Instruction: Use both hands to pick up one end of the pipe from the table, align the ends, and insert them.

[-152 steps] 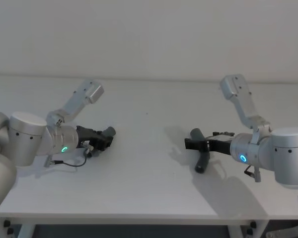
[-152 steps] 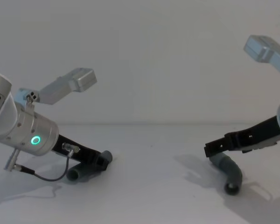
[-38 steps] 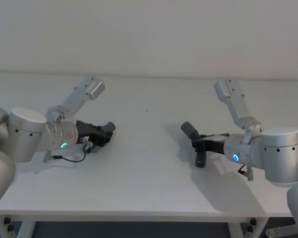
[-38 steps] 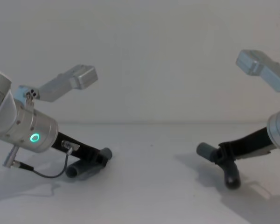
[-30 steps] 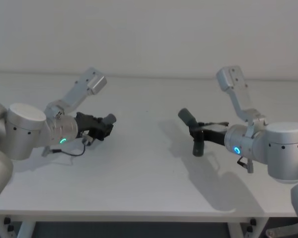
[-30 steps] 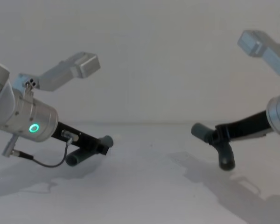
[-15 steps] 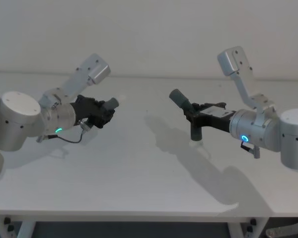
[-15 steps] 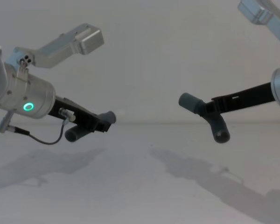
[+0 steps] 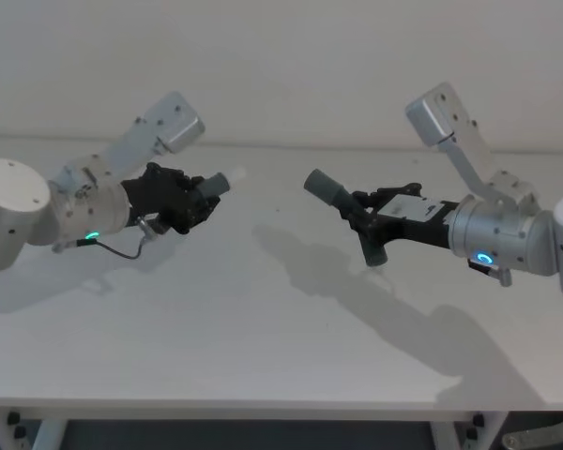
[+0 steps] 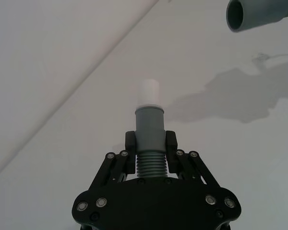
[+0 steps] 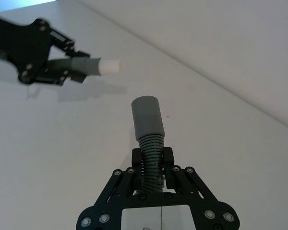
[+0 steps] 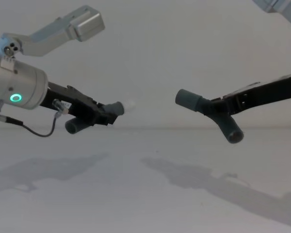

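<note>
l gripper (image 9: 199,199), r gripper (image 9: 361,215): pipe pcs (image 9: 324,187) apart

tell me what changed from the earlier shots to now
Both arms rose and swung inward. The left tool lifted the left pipe piece off the table, and the right tool lifted the right pipe piece. Their sleeve ends now face each other across a gap. Unchanged: both tools stay shut on their pieces, which are not yet joined.
</note>
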